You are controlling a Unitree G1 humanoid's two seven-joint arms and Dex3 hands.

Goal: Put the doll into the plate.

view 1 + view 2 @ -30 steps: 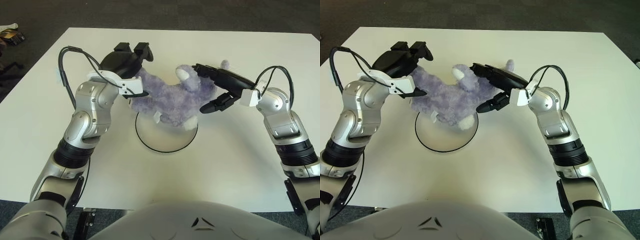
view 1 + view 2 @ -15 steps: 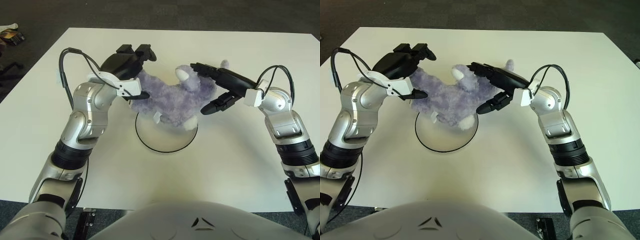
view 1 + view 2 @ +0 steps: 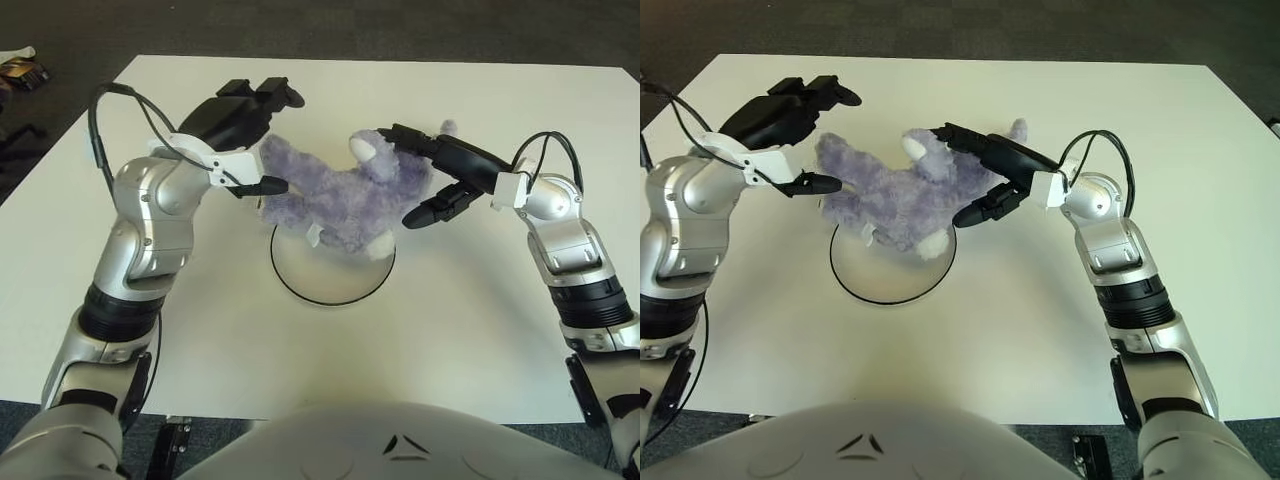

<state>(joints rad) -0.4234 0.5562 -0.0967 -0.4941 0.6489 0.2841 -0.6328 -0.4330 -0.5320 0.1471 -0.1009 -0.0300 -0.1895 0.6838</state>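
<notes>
One purple plush doll (image 3: 345,200) lies across the far rim of the round white plate (image 3: 330,278), its lower body and a white paw overhanging the plate's bare middle while its head and upper part stretch away toward the right hand. A white ear or muzzle patch shows near the top of the toy, and a small white tag sticks out at its near left side.

At the doll's left stands the left hand (image 3: 245,125), its black fingers spread wide. The upper fingers reach over the table beyond the toy, and the lower thumb tip points at the doll's left flank, close to the fur; I cannot tell whether it touches. Nothing is clasped in it.

At the doll's right, the right hand (image 3: 440,175) is opened around the toy's head end. Its long upper fingers lie along the top of the plush near the white patch, and the lower finger reaches toward the right side of the body from below. From where I stand the fingers look to bracket the doll loosely rather than pinch it, and a firm grip cannot be made out.

Both silver forearms angle inward from the near corners, each with a black cable looping above the wrist. Dark carpet surrounds the white table.
</notes>
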